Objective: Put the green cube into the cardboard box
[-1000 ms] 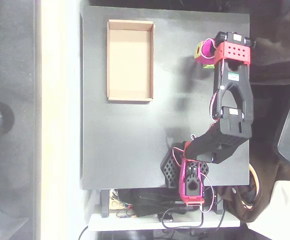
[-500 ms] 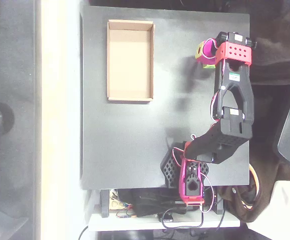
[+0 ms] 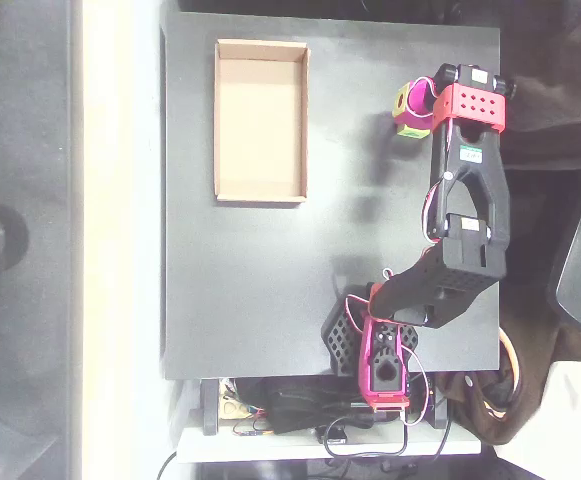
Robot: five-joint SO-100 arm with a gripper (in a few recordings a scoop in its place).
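The surface (image 3: 270,290) is a dark, matte black square that takes up the middle of the overhead view, with a pale floor strip along its left edge and dark clutter to its right.

The arm (image 3: 465,230) is black with red-pink parts. Its base sits at the lower centre of the frame, at the surface's bottom edge, among loose cables. From there it runs up the right side of the frame, bends at a black elbow, and ends in a red perforated block near the upper right.

The box (image 3: 261,120) lies in the upper left part of the surface, its long side running up and down the frame. It is tan, shallow, open on top, and nothing lies inside it. It is well apart from the arm's tip.

The jaws (image 3: 413,108) point almost straight down beside the red block, in the upper right of the frame. They are pink and are closed on the cube, which sits between them.

The cube (image 3: 404,103) is small and yellow-green, partly wrapped by the pink fingers, with a sliver of green showing just below them. A faint shadow falls on the surface to its left. Whether it rests on the surface or is lifted off it cannot be told.
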